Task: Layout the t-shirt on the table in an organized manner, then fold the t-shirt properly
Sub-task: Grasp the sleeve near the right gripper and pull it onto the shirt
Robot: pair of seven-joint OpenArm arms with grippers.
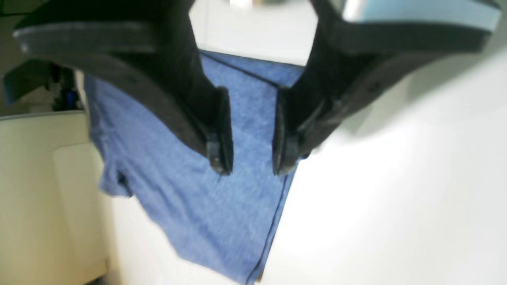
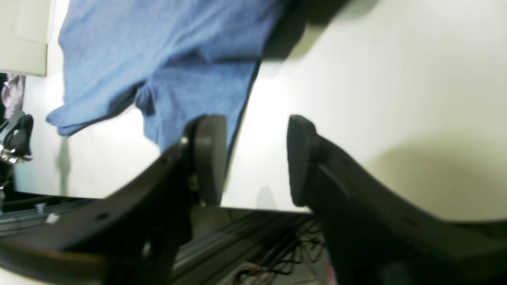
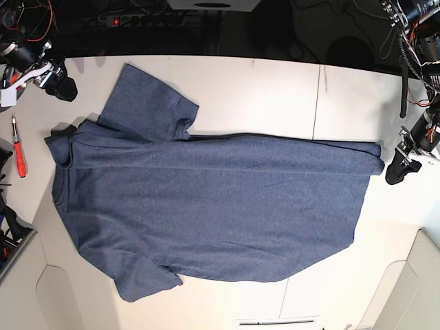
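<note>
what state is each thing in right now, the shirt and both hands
heathered dark navy-blue short-sleeve t-shirt: spread flat on the off-white table, top edge folded over, sleeves out, not held
left hand: open, empty, above the shirt's edge
right hand: open, empty, over bare table beside the shirt

No text, label, brand, number or sign can be read in any of the three views. The t-shirt (image 3: 213,206) lies on the desk (image 3: 275,89) showing only plain heathered blue fabric, with no lettering visible on the side that faces up. Both wrist views are too blurred for any marking to be made out.
</note>
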